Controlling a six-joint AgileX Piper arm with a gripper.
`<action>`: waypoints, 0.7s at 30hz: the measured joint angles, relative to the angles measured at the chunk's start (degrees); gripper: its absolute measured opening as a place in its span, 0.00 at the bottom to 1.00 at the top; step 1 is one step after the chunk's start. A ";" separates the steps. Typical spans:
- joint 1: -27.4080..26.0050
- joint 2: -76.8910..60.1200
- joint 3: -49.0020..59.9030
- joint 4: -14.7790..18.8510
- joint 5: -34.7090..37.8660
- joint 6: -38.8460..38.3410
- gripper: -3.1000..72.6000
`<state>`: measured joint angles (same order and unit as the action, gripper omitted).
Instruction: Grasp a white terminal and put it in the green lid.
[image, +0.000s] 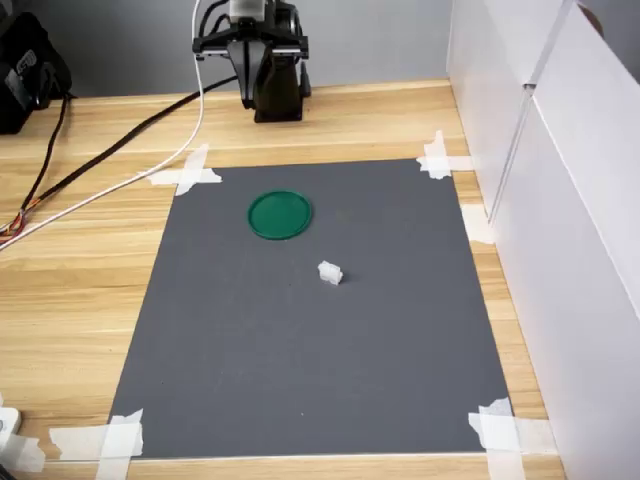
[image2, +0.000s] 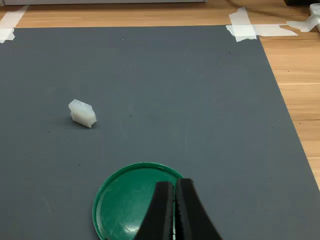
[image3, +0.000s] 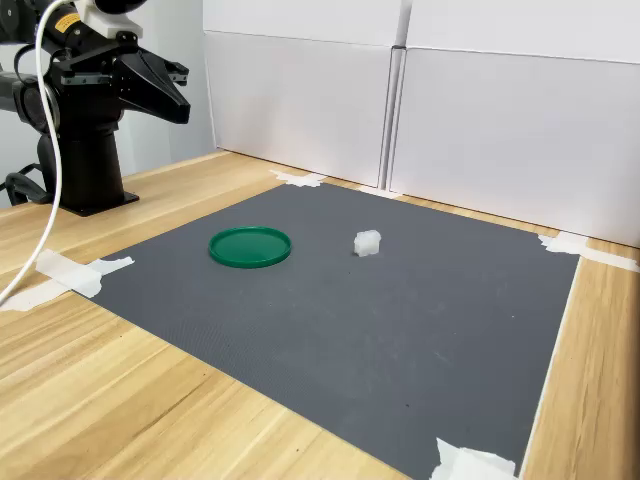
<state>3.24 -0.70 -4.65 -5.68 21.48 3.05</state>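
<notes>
We are at the very start here: the arm sits pulled back over the far edge of the desk (image: 80, 300), high above the wood, and its fingers (image2: 175, 210) are clenched together on nothing, the two black tips pressed side by side in the wrist view. The white terminal (image: 330, 272) lies alone on the grey mat (image: 300, 370), roughly mid-mat and a touch toward the far edge, with bare mat all round it. The green lid (image: 280, 214) rests flat on the mat near its far edge, close to the arm's base, clearly apart from the terminal; in the first exterior view the terminal sits below and to the right of it. The step in hand, as we judge it, is the reach and pick. To do it well we would want the fingers released wide before descending, centred over the small block and turned so they meet its flatter sides, since a piece this light looks likely to skid or flip if one fingertip arrives first. Come straight down, stop short of pressing into the mat, then squeeze gently.
</notes>
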 joint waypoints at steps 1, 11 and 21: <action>0.00 0.00 0.00 0.00 0.00 0.00 0.01; 0.00 0.00 0.00 0.00 0.00 0.00 0.01; 0.00 0.00 -0.52 0.96 0.73 0.00 0.01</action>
<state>3.24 -0.70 -5.17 -4.71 22.20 3.05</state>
